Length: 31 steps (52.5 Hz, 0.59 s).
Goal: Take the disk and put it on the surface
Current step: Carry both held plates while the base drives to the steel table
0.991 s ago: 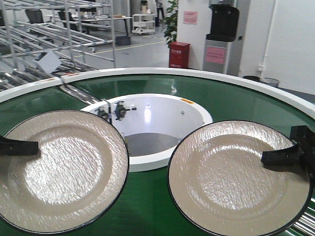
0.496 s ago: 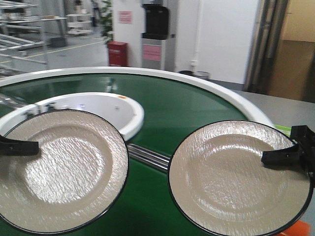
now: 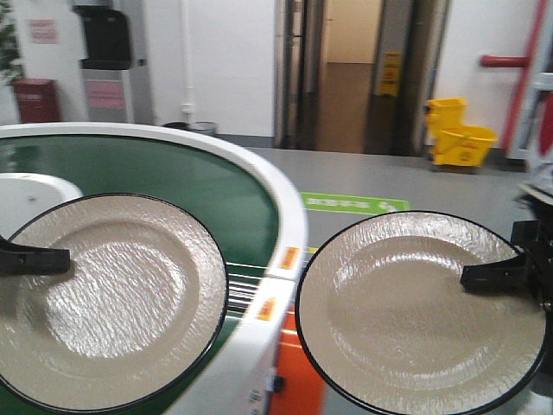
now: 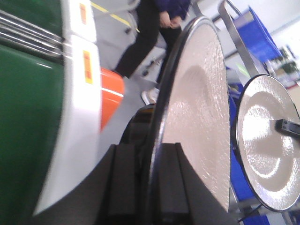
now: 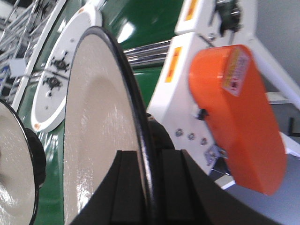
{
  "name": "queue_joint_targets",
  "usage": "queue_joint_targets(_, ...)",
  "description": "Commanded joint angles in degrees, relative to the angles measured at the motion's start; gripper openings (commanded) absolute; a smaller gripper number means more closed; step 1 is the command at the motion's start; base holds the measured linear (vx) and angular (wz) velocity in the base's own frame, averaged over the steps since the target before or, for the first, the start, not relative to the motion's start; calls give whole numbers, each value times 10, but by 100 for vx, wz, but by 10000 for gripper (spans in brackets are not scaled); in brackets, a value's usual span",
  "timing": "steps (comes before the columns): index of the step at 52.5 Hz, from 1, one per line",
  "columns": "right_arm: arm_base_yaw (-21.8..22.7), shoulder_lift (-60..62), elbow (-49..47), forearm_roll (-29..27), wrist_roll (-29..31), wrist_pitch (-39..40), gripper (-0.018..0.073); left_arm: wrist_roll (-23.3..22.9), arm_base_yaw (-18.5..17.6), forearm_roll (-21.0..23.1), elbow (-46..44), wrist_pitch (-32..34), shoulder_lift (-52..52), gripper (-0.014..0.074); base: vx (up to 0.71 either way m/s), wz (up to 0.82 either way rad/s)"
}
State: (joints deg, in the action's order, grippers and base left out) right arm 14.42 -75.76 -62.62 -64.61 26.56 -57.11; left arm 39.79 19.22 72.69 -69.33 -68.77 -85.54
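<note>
Out front, left end effector (image 3: 52, 259) and right end effector (image 3: 479, 277) clamp tilted, camera-facing disks (image 3: 121, 303) (image 3: 406, 320).

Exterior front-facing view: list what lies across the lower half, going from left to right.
left claw → left disk → white belt rim → orange cover → right disk → right claw

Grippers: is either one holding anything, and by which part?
Both. The left gripper is shut on the left disk at its outer left rim; the right gripper is shut on the right disk at its outer right rim.
</note>
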Motion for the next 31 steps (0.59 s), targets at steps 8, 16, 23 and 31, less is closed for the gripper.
queue_joint_targets(8, 2, 20, -19, -67, -5, 4, -9, -5, -4, 83, -21, -34, 26, -8, -16, -62)
queue_joint_targets(16, 2, 20, -19, -67, -5, 4, -9, -5, -4, 83, -21, -34, 26, -8, -14, -61)
queue_joint_targets(23, 2, 20, -19, -67, -5, 4, -9, -5, -4, 83, -21, -34, 26, -8, -12, -61)
queue_joint_targets(31, 2, 20, -19, -67, -5, 4, -9, -5, -4, 83, -21, -34, 26, -8, -10, -61)
